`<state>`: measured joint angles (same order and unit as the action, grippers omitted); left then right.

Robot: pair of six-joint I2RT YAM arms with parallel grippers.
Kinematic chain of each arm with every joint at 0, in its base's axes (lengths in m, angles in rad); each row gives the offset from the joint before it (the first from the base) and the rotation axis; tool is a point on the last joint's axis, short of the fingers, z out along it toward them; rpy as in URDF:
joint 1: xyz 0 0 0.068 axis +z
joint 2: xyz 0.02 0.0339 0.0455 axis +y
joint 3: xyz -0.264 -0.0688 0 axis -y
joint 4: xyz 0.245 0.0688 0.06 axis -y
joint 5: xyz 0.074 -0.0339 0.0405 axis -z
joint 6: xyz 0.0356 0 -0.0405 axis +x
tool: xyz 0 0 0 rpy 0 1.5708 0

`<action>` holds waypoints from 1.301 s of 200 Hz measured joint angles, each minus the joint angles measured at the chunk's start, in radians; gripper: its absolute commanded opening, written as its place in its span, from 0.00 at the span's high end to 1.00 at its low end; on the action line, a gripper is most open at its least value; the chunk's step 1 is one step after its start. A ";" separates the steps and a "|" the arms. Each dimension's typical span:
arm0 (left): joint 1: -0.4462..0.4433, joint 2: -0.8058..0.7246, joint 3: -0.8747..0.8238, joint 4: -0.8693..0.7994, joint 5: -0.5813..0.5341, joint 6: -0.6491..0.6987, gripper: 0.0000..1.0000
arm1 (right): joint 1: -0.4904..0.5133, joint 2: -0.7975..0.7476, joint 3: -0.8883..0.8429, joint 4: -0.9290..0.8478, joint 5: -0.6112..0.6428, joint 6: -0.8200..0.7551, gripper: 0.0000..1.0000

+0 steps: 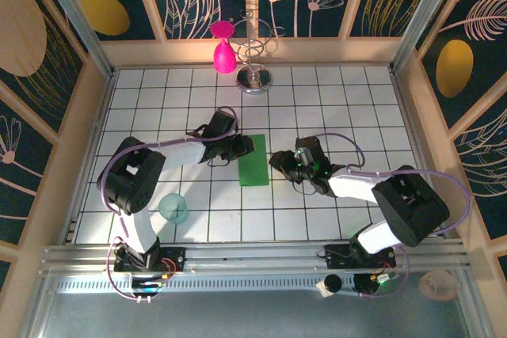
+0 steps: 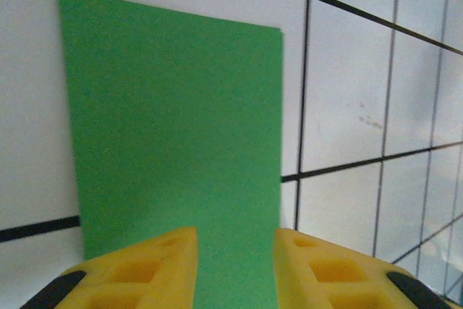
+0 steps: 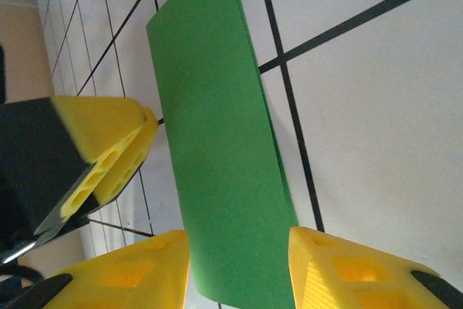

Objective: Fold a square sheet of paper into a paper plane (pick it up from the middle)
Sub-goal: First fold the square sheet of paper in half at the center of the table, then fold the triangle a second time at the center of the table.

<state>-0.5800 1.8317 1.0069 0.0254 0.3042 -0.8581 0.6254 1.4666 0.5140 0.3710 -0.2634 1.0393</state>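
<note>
Currently mid-fold: thin bright green paper sheet, folded to rectangle, flat at centre of white tiled table. Left gripper and right gripper straddle its left and right edges, jaws apart, nothing clamped. Next, probably: pinch 1 corner, fold inward without sliding sheet.

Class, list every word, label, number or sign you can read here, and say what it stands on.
No readable text anywhere. The green paper is plain, the tiled table carries only grid lines, and the wall panels show leaf and oval patterns without lettering.
</note>
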 measured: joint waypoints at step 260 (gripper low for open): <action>0.006 0.055 -0.012 0.025 0.003 -0.011 0.65 | 0.049 0.120 0.042 -0.030 -0.157 0.044 0.75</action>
<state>-0.5739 1.8862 0.9951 0.0502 0.3073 -0.8696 0.6746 1.5867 0.5556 0.3412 -0.4202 1.0832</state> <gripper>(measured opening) 0.346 0.264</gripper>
